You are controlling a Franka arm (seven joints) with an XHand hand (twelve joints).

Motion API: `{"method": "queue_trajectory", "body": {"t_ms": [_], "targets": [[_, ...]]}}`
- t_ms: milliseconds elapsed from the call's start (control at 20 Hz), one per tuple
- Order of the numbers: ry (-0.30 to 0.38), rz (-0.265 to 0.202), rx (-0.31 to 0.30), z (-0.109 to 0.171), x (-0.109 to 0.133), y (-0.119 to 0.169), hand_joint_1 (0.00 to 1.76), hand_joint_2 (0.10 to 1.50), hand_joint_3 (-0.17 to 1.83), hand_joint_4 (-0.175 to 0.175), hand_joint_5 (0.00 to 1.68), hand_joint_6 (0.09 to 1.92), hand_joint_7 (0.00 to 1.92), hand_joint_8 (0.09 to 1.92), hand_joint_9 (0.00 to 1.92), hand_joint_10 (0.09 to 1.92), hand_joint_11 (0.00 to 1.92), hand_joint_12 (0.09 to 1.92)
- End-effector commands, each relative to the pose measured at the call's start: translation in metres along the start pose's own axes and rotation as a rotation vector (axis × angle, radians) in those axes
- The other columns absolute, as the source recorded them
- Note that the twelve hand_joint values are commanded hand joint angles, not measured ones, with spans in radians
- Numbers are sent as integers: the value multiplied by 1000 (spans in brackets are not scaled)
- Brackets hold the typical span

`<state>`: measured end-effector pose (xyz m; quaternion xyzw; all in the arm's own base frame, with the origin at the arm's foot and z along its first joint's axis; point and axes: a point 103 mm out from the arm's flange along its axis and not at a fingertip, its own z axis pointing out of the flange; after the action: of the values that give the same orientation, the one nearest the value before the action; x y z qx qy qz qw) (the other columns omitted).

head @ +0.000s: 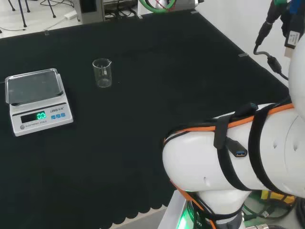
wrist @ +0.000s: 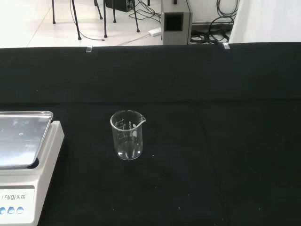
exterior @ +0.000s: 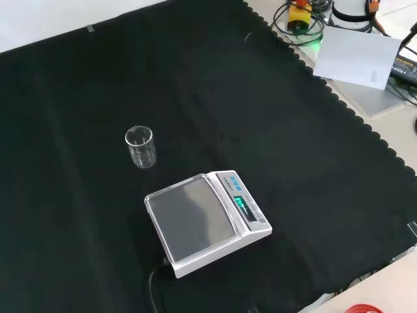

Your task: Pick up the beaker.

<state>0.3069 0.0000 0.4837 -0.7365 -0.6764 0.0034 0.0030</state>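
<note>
Beaker [head: 102, 73] upright — scale [head: 38, 101] near.

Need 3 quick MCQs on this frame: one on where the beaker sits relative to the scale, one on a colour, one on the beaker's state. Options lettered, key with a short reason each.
1. In the head view, where is the beaker relative to the scale?
A. On its pan
B. To its right, apart from it
C. To its left, touching it

2. What colour is the cloth on the bench?
A. Black
B. White
C. Blue

3. How does the beaker stand?
A. Tipped on its side
B. Upside down
C. Upright, mouth up

Key:
1 B: the head view shows bare cloth between them, and the pan carries nothing.
2 A: the cloth is black in every view.
3 C: the wrist view shows the rim and spout on top.
</note>
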Motion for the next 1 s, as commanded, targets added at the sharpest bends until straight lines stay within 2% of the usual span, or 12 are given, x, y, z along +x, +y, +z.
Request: {"method": "queue_trajectory", "body": {"t_ms": [50,100,250,550,650,850,1000], "targets": [[-121,95,-104,-132,-79,-80,476,697,97,20,124,87,210,290,202,870,45,1553],[-130,101,-110,-140,-83,-85,465,719,88,18,141,87,199,385,217,865,49,1573],[-133,96,-111,-140,-82,-85,457,745,65,17,157,87,140,585,229,865,53,1591],[-137,118,-131,-105,-71,-69,460,750,58,16,159,87,121,635,238,869,54,1593],[-127,108,-126,-77,-66,-51,471,750,57,16,160,87,123,639,246,871,54,1593],[-95,66,-106,4,-48,6,499,749,55,16,162,87,131,647,262,871,55,1593],[-88,33,-133,53,-29,47,512,749,54,15,163,87,134,651,269,870,56,1593]]}}
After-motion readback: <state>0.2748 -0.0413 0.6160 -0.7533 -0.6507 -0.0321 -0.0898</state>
